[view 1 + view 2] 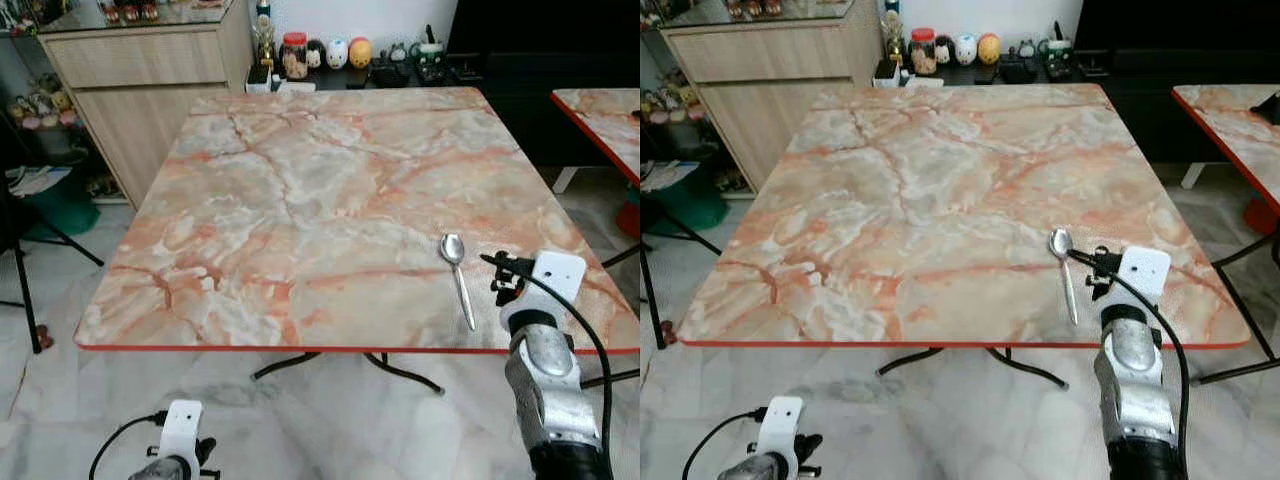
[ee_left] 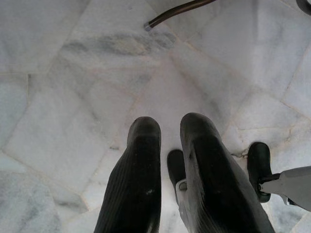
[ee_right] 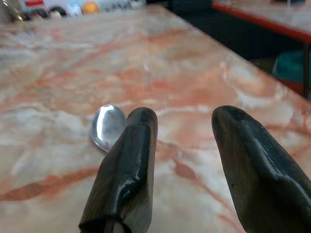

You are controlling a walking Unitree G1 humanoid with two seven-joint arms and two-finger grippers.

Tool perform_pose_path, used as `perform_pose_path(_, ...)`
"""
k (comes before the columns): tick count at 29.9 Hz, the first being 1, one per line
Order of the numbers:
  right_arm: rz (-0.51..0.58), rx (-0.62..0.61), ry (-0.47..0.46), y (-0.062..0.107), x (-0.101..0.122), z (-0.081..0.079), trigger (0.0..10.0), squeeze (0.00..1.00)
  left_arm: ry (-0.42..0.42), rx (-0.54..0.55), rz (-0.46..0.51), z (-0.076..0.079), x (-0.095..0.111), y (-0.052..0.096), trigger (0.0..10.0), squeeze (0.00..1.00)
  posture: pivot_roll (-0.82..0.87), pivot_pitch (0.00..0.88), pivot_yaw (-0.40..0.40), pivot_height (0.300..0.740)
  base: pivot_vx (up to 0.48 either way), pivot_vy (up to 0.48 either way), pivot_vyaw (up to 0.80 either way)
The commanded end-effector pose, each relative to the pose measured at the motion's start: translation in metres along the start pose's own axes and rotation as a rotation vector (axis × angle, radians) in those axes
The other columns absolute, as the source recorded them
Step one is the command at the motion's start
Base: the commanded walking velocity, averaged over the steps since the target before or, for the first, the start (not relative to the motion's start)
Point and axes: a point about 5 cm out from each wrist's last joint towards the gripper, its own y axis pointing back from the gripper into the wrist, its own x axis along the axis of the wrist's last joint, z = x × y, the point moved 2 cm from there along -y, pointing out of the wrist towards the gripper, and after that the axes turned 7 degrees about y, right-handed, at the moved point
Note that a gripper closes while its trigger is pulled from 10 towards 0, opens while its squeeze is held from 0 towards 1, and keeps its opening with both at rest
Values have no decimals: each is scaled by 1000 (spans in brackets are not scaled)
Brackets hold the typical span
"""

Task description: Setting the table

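We see the spoon (image 1: 457, 274) lying flat on the marble table (image 1: 300, 200) near its 5 o'clock corner, bowl toward 12, handle toward the edge, likely laid as a place setting. Our right claw (image 3: 182, 145) hovers just beside it at 3 o'clock, fingers apart and empty. Our left claw (image 2: 170, 170) hangs idle over the marble floor (image 2: 73, 73), fingers nearly together. A wooden cabinet (image 1: 140, 70) stands at 11 o'clock.
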Motion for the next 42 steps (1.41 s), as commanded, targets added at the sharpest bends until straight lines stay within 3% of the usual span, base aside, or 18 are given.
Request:
perform_pose_path(1,-7,27,-39,-8,6,-1,10000,376,-17,4,-15,-3,-6,2,10000,0,-36,0,40,740,0,0,0)
perform_pose_path(2,-10,33,-34,-10,8,-2,10000,376,-18,4,-15,-3,-6,2,10000,0,-36,0,40,740,0,0,0)
perform_pose_path(3,-14,35,-36,-13,9,-3,10000,1000,-18,4,-14,-3,-6,2,10000,0,-33,0,40,740,0,0,0)
perform_pose_path(7,-75,70,-87,-25,11,-14,10000,1000,-17,1,-9,-2,-4,1,10000,0,-29,0,40,740,0,0,0)
perform_pose_path(10,-91,146,-85,-34,17,-32,10000,1000,-16,1,-11,-2,-5,1,10000,0,-26,0,39,740,0,0,0)
perform_pose_path(14,-111,177,-96,-39,20,-42,10000,1000,-15,1,-11,-2,-5,1,10000,0,-24,0,36,740,0,0,0)
perform_pose_path(15,-116,193,-96,-40,21,-46,10000,827,-14,2,-12,-2,-5,1,10000,0,-23,0,35,740,0,0,0)
perform_pose_path(16,-124,232,-77,-42,22,-54,10000,0,-12,4,-13,-2,-6,2,10000,0,-21,0,33,740,0,0,0)
perform_pose_path(23,-167,265,-67,-46,23,-72,10000,0,-4,8,-20,-3,-9,2,10000,0,-15,0,25,740,0,0,0)
perform_pose_path(30,-206,218,-42,-47,14,-67,10000,0,-1,7,-25,-2,-12,3,10000,0,-18,0,23,740,0,0,0)
perform_pose_path(31,-212,202,-48,-47,12,-64,10000,773,-1,8,-25,-2,-12,3,10000,0,-18,0,23,740,0,0,0)
perform_pose_path(32,-220,184,-55,-47,10,-61,10000,1000,-2,8,-25,-2,-12,3,10000,0,-19,0,23,740,0,0,0)
perform_pose_path(36,-226,172,-54,-46,7,-58,10000,1000,-2,7,-25,-2,-11,3,10000,0,-21,0,23,740,0,0,0)
perform_pose_path(37,-227,164,-47,-46,6,-58,10000,502,-4,6,-24,-2,-11,3,10000,0,-22,0,25,740,0,0,0)
perform_pose_path(38,-227,164,-47,-46,6,-58,10000,502,-4,6,-24,-2,-11,3,10000,0,-22,0,25,740,0,0,0)
perform_pose_path(39,-233,149,-48,-46,5,-56,10000,0,-5,4,-23,-1,-11,2,10000,0,-20,0,24,740,0,0,0)
perform_pose_path(42,-238,128,-57,-46,3,-53,10000,0,-6,2,-22,0,-11,2,10000,0,-20,0,24,740,0,0,0)
